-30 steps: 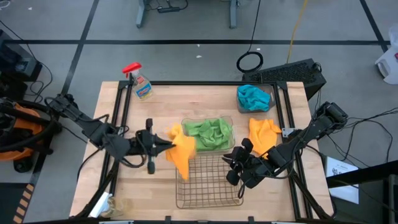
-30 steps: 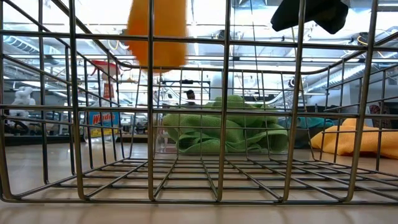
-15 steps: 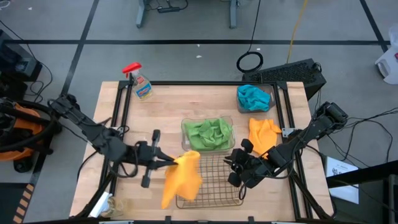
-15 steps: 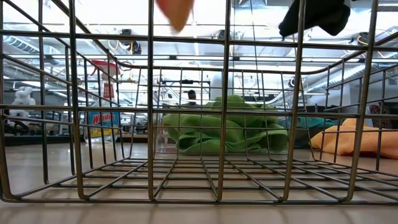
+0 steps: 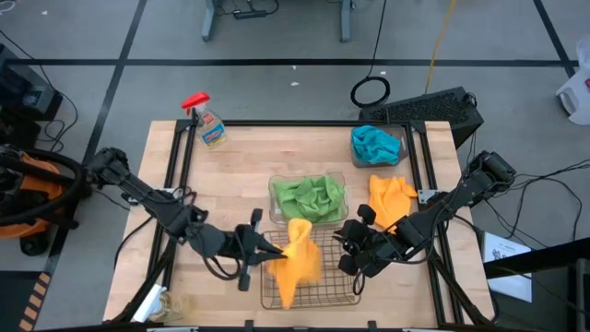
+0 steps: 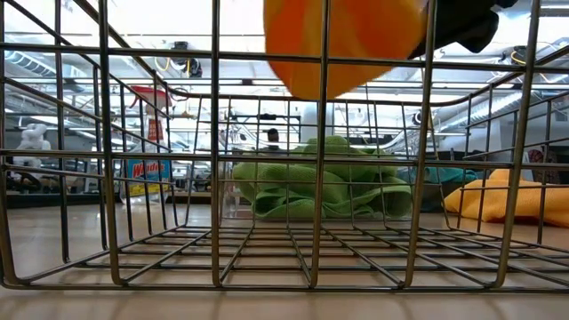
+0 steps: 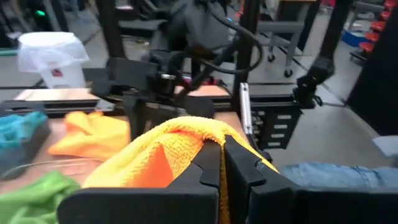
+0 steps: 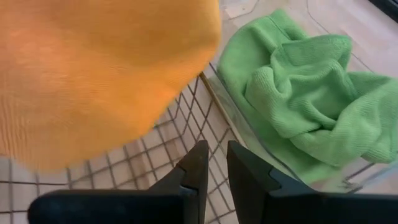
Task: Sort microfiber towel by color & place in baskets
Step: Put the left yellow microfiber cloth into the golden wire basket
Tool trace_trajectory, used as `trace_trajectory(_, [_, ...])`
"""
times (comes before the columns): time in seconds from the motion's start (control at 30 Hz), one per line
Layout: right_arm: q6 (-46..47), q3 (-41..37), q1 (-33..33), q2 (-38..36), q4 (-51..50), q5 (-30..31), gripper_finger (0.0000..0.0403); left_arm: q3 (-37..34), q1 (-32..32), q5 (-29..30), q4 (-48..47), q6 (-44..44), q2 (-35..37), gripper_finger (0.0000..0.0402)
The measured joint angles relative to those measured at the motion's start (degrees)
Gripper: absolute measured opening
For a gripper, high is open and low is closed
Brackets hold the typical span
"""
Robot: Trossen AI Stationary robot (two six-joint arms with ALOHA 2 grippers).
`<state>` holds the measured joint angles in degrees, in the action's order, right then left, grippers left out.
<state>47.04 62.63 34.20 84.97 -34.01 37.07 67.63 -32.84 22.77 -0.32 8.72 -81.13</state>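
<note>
Left gripper (image 5: 275, 251) clamped on orange towel (image 5: 297, 263), hanging it over wire basket (image 5: 324, 288). Right gripper (image 5: 345, 247) at basket's right edge, fingers nearly together, holding nothing. Green towels (image 5: 309, 196) in clear bin, teal towels (image 5: 373, 145) far right, second orange towel (image 5: 391, 199) on table.

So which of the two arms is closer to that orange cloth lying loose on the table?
The right. Its gripper hovers just beside the loose orange cloth, while the left gripper is farther off, over the wire basket, holding another orange cloth.
</note>
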Motion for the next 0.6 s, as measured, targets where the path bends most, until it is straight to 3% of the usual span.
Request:
trace_trajectory(0.23, [-0.2,0.0,0.0,0.0,-2.2,0.1,0.0052,1.6,1.8,-8.8,-0.9,1.9,-6.4,0.0004])
trace_trajectory(0.47, [-0.7,0.0,0.0,0.0,-2.2,0.1,0.0052,1.6,5.4,-10.2,-2.8,3.0,-12.5,0.0007])
trace_trajectory(0.6, [-1.5,0.0,0.0,0.0,-2.3,0.1,0.0052,1.6,7.8,-15.5,-0.3,3.0,-16.1,0.0009])
